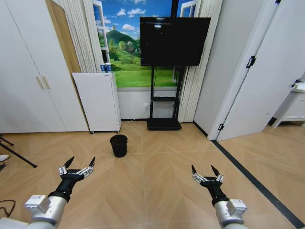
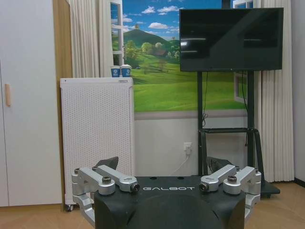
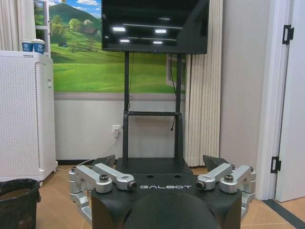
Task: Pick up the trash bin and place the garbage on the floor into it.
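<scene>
Chevron wood floor [image 1: 157, 186] spans the frame; black wire-mesh trash bin [image 1: 118, 145] stands centre-frame, well ahead of both arms, likely light and stiff, best pinched at the rim; left gripper [image 1: 79, 164] and right gripper [image 1: 206, 171], lower frame, spread, empty.

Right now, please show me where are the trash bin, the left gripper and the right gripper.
trash bin [image 1: 118, 145]: head view, on its mesh side wall.
left gripper [image 1: 80, 162]: head view, midway between its open fingertips.
right gripper [image 1: 205, 169]: head view, midway between its open fingertips.
</scene>
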